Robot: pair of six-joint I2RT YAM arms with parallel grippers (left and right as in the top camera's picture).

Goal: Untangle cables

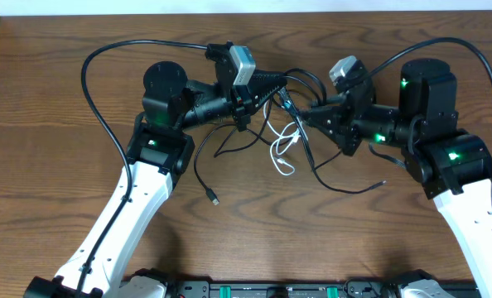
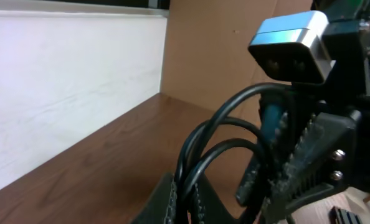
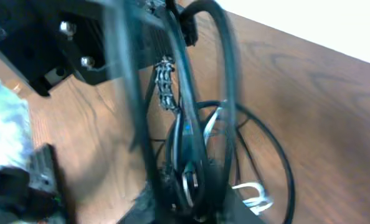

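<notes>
Several thin black cords [image 1: 300, 80] lie tangled at the table's middle, held up between my two grippers. My left gripper [image 1: 277, 88] is shut on two black cords; in the left wrist view these cords [image 2: 200, 149] run up in arcs from between its jaws [image 2: 186, 202]. My right gripper [image 1: 302, 112] faces it closely and is shut on a bundle of black cords. The short white cord [image 1: 284, 151] lies looped on the table just below the grippers, and it also shows in the right wrist view [image 3: 255, 194].
One loose black cord trails toward the front and ends in a small plug [image 1: 214, 199]. Another black cord end [image 1: 384, 181] lies to the right. The thick arm cables arch over both arms. A pale wall [image 2: 66, 81] edges the wooden table [image 1: 254, 240].
</notes>
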